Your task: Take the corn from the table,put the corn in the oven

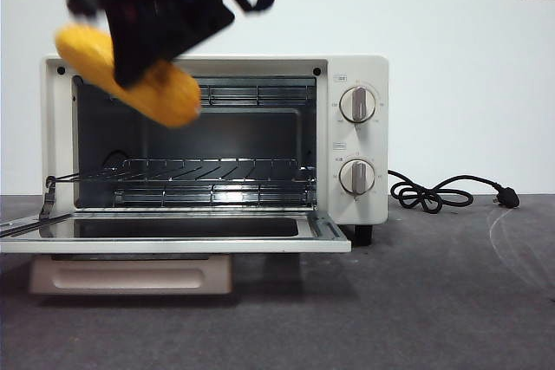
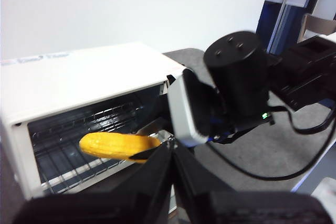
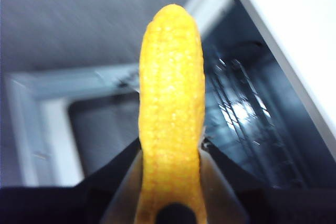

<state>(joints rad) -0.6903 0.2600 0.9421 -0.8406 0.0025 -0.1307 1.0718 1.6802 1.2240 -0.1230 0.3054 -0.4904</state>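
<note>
Yellow corn, front view: the corn (image 1: 130, 75) hangs tilted in the air at the upper left of the oven's (image 1: 360, 149) mouth, pinched in a dark, blurred gripper (image 1: 152, 28) coming down from above.
Door, front view: the door (image 1: 173, 233) lies folded flat and open, the wire rack (image 1: 186, 179) bare behind it, and the cord (image 1: 442, 192) trails on the desk (image 1: 434, 301) to the side.
Left wrist view: the left gripper (image 2: 170, 153) has its jaws pressed together on nothing, waiting back from the oven (image 2: 79, 77); the other arm (image 2: 236, 82) crosses in front, with the corn (image 2: 118, 145) higher than the rack.
Right wrist view: the right gripper (image 3: 170, 182) clamps the corn (image 3: 170, 103) around its middle, its tip pointing toward the open door and cavity (image 3: 247, 108).
How to do it well, my call: drop the cob below the top frame, level it, slide it tip first over the door, release only once it rests on the rack.
Risk: a high entry could knock the tip against the frame.
</note>
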